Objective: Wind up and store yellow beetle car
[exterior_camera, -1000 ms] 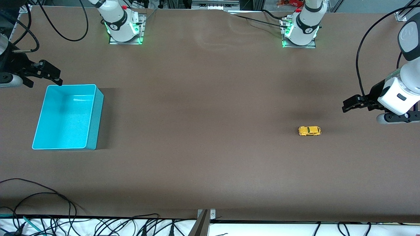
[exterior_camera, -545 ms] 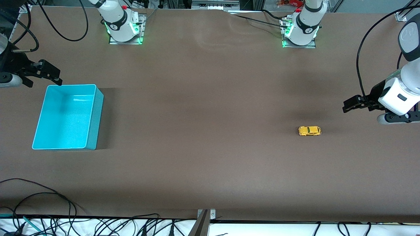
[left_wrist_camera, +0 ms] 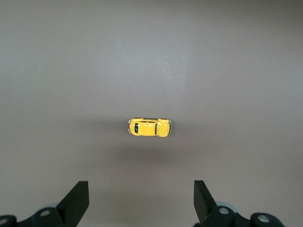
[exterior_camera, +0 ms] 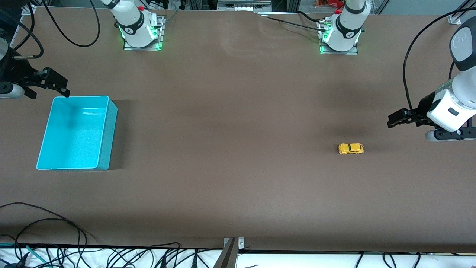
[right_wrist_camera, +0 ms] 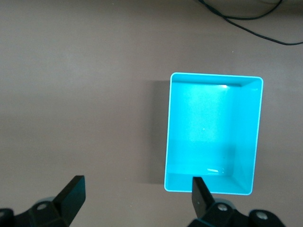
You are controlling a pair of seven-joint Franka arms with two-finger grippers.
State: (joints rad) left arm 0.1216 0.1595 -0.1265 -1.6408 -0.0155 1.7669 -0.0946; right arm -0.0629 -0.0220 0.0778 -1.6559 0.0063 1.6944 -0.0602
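The big brown table [exterior_camera: 238, 123] holds the yellow beetle car [exterior_camera: 350, 148], well apart from the blue bin [exterior_camera: 106, 134]. My left claw [exterior_camera: 393, 120] hangs wide open near the car. My right claw [exterior_camera: 59, 83] waits open by the bin. Nothing is grabbed yet. Next I must go down over the car.

No readable text, labels, brands or nos. anywhere in these views. The round marks on the arm bases [exterior_camera: 138, 28] are too small to make out, and the car [exterior_camera: 350, 148] shows no lettering or plate.
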